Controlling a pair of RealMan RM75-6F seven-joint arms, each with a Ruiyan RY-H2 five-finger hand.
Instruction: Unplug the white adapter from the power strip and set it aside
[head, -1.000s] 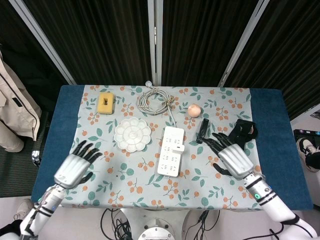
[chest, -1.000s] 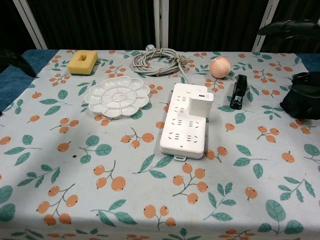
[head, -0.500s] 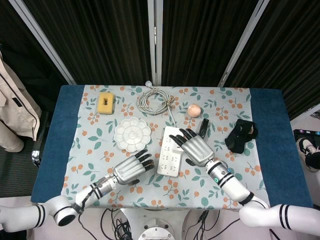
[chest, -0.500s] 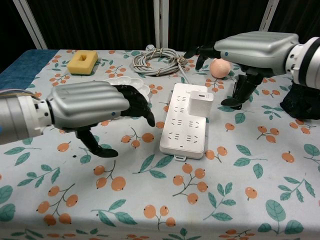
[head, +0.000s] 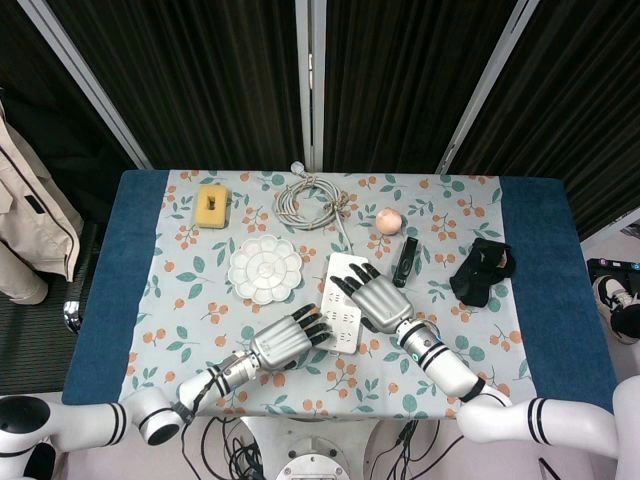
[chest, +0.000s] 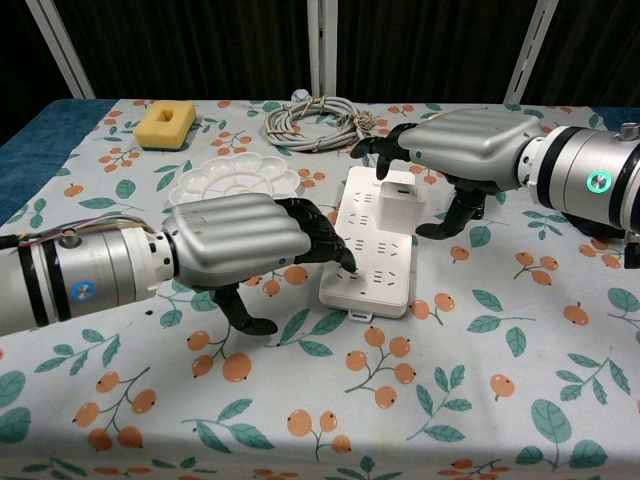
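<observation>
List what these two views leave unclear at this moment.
- Whether the right hand touches the white adapter: head view, the hand covers it; chest view, contact cannot be told.
- Whether the left hand presses the power strip: both views, its fingertips overlap the edge.
- The black bundle: head view, too dark to identify.

Bright, even overhead light, soft shadows (background dark), sharp focus.
</observation>
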